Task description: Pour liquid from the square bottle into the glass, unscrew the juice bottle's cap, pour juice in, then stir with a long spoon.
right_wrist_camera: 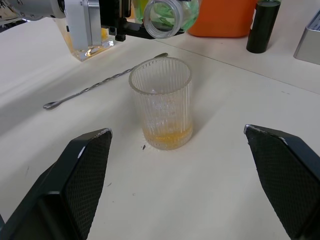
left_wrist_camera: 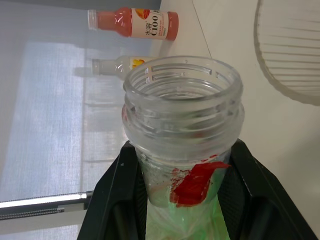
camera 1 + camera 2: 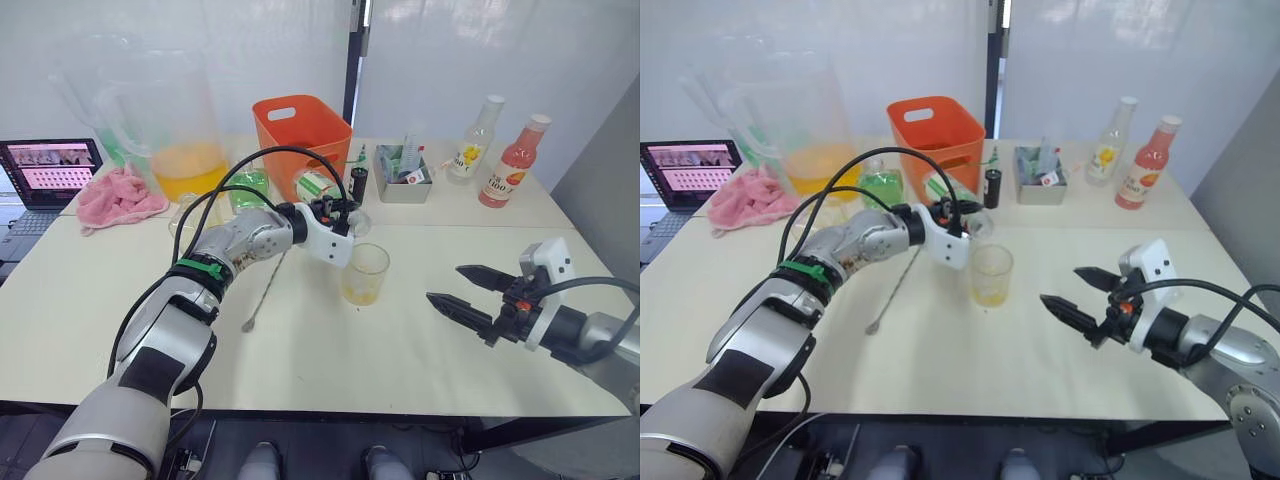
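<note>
My left gripper (image 3: 340,212) is shut on the neck of the juice bottle (image 3: 318,186), which lies tipped on its side. The bottle's open mouth (image 2: 183,100) carries no cap and hangs just above and behind the glass (image 3: 364,273). The ribbed glass holds a little yellow liquid at its bottom (image 1: 167,137). No stream shows between them. The long spoon (image 3: 265,290) lies flat on the table left of the glass. The square bottle (image 3: 190,212) stands partly hidden behind my left forearm. My right gripper (image 3: 447,284) hovers open to the right of the glass, holding nothing. The cap is out of view.
An orange basket (image 3: 303,125), a big pitcher of orange liquid (image 3: 185,150) and a green-liquid bottle (image 3: 248,188) stand behind my left arm. A pink cloth (image 3: 120,197) and laptop (image 3: 50,170) lie far left. A grey box (image 3: 403,175) and two bottles (image 3: 515,160) stand back right.
</note>
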Tool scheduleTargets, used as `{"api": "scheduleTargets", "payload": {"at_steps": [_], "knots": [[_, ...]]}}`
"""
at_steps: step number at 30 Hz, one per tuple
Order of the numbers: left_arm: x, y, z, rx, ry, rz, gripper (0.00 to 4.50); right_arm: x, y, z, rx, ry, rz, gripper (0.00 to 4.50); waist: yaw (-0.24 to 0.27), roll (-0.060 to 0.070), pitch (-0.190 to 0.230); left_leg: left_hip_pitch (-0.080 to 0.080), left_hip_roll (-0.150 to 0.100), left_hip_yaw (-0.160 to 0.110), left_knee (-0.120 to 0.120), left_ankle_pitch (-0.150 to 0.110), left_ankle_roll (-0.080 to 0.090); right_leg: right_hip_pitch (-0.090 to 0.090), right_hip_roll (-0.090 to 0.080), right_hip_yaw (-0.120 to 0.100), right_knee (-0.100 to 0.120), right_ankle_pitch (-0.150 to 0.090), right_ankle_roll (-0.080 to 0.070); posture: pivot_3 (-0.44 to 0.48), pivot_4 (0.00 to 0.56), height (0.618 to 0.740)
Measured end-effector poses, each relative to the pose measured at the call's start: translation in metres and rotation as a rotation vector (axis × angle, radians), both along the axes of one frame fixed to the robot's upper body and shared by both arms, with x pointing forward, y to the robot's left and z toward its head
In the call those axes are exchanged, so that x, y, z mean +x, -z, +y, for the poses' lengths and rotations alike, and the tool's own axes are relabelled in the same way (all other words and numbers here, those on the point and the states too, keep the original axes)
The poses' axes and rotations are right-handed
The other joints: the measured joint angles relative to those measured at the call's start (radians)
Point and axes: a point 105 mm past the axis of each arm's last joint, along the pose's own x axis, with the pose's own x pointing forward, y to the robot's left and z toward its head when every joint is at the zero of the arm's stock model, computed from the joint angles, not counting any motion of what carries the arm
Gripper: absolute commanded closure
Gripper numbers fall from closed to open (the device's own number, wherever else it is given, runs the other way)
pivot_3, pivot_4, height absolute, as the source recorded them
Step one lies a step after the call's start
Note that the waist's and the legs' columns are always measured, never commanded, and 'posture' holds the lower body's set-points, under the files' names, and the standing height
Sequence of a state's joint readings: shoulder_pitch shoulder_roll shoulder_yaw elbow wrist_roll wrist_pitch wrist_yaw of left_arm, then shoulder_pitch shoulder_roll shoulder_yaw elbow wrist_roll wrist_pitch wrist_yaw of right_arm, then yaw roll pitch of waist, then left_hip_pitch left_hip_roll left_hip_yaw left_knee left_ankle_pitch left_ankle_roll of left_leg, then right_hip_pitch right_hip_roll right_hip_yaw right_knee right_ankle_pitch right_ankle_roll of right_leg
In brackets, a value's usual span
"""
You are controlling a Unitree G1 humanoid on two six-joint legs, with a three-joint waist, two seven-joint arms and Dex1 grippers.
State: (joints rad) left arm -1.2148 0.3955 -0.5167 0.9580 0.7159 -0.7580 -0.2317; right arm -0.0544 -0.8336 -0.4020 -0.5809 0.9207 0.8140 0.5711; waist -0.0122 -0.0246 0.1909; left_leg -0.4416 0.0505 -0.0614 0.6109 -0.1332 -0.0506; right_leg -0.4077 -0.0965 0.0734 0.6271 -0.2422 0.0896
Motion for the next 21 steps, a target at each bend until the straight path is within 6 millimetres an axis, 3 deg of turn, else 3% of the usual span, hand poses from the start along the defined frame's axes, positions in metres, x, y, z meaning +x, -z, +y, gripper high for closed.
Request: {"api": "scheduleTargets", "payload": {"at_steps": [21], "knots": [[-0.0017,0.0063,-0.0047,0.062,0.014,-0.051,3.07,0.0027,0.0073,-0.0022,-0.047,0.004,0.01,0.03,0.0,0.0,0.0,0.0,0.0,0.0,0.0,0.0,0.0,0.0,0.0,0.0,0.0,0.0,0.0,0.0,0.15,0.74]]}}
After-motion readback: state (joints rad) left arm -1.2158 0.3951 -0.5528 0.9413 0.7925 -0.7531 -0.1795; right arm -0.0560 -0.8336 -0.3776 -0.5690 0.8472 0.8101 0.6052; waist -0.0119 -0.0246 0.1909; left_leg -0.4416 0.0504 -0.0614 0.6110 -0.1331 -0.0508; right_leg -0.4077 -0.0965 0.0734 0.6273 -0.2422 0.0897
